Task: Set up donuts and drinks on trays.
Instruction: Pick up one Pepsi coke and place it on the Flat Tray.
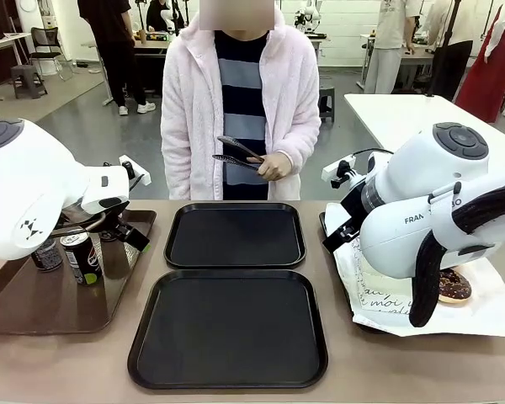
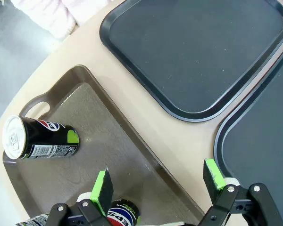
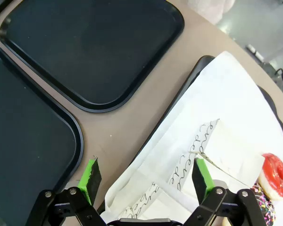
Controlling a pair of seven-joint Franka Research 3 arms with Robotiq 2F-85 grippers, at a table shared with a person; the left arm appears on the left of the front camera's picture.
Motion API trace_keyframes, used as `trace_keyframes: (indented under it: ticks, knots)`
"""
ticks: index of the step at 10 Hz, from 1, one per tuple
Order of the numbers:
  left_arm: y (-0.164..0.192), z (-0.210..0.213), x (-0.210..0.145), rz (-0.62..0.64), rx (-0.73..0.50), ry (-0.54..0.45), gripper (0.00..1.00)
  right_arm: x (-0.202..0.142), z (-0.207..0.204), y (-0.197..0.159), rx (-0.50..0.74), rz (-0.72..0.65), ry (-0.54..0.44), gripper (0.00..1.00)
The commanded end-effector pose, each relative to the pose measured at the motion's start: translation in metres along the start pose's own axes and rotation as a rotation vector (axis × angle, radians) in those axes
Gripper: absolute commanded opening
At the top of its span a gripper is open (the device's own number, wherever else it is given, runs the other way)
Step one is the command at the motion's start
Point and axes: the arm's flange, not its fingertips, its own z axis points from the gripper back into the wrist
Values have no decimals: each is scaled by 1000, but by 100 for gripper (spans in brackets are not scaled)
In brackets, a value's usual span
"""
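Two matching black trays lie bare mid-table, the far tray (image 1: 236,236) (image 2: 198,52) (image 3: 94,47) and the near tray (image 1: 227,330) (image 2: 266,150) (image 3: 23,136). Black soda cans (image 1: 84,257) (image 2: 37,139) stand on the brown tray; another can (image 2: 122,214) sits just under my left gripper (image 2: 158,181) (image 1: 128,233), which is open above that tray's inner edge. My right gripper (image 3: 146,175) (image 1: 341,227) is open over the white paper, above flat sleeves printed with dark script (image 3: 198,146). The golden-orange donuts are out of view.
The long brown tray (image 1: 25,303) (image 2: 113,136) is at the left. A paper-lined tray (image 1: 488,311) (image 3: 236,89) at the right carries a red-iced ring (image 3: 273,181) and a chocolate sprinkled ring (image 1: 454,286). A person across the table holds black tongs (image 1: 236,151).
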Motion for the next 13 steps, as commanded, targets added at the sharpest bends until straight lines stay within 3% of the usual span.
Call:
trace_keyframes:
  ticks: [1, 9, 10, 12, 13]
  knots:
    - [0, 0, 0, 0, 0, 0, 100, 0, 0, 0, 0, 0, 0, 100]
    - [0, 0, 0, 0, 0, 0, 100, 0, 0, 0, 0, 0, 0, 100]
    - [0, 19, -3, -7, 46, 38, 100, -10, 21, 4, 67, 16, 3, 100]
    - [-7, 67, -32, -31, 103, 67, 100, -51, 73, 16, 71, 20, 84, 100]
    - [-6, 87, -44, -66, 66, 118, 100, -72, 95, 22, 18, -13, 153, 100]
